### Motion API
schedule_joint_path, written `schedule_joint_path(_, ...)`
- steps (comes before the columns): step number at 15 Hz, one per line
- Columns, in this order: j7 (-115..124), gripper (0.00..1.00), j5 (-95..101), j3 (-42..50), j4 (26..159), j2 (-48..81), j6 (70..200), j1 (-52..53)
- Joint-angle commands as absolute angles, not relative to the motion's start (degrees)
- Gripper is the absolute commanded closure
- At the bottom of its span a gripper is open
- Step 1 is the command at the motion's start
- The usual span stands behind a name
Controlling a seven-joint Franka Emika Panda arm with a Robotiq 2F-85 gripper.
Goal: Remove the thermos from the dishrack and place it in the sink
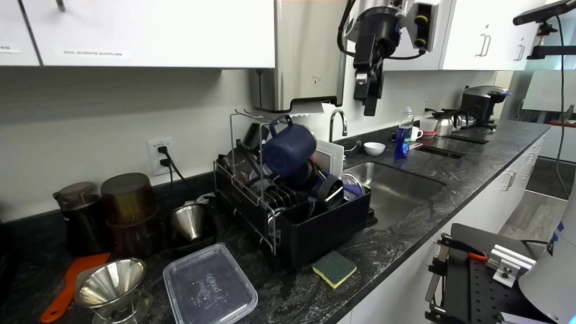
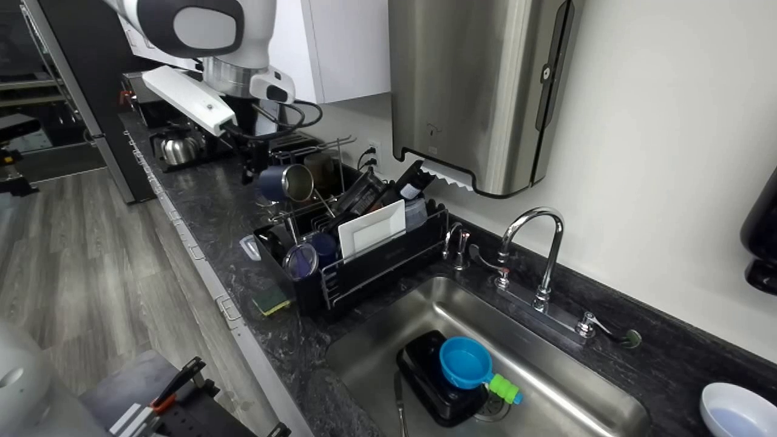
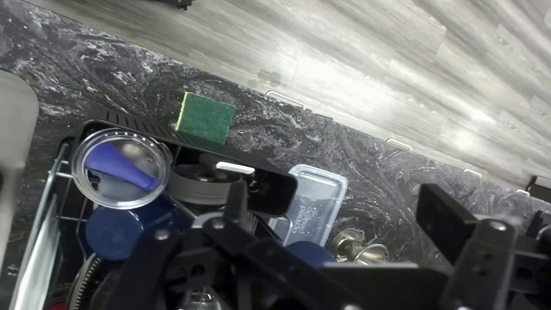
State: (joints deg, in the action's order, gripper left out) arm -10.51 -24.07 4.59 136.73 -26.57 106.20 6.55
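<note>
The dishrack is black with wire rails and crowded with dishes; it shows in an exterior view and the wrist view. A dark blue mug lies tilted on top, its mouth towards the sink in an exterior view. A black cylindrical piece with a label leans at the back. I cannot tell for sure which piece is the thermos. My gripper is open and empty above the rack; the blue mug shows partly hidden between its fingers. The steel sink is beside the rack.
The sink holds a black tray and a blue strainer. A faucet rises behind it. A paper towel dispenser and cabinets hang above. A sponge and plastic container are on the counter.
</note>
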Motion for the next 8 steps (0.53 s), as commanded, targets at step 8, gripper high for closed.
schedule_joint_path(8, -21.2, 0.0, -26.6, 6.0, 136.4, -22.8, 108.5, 5.9)
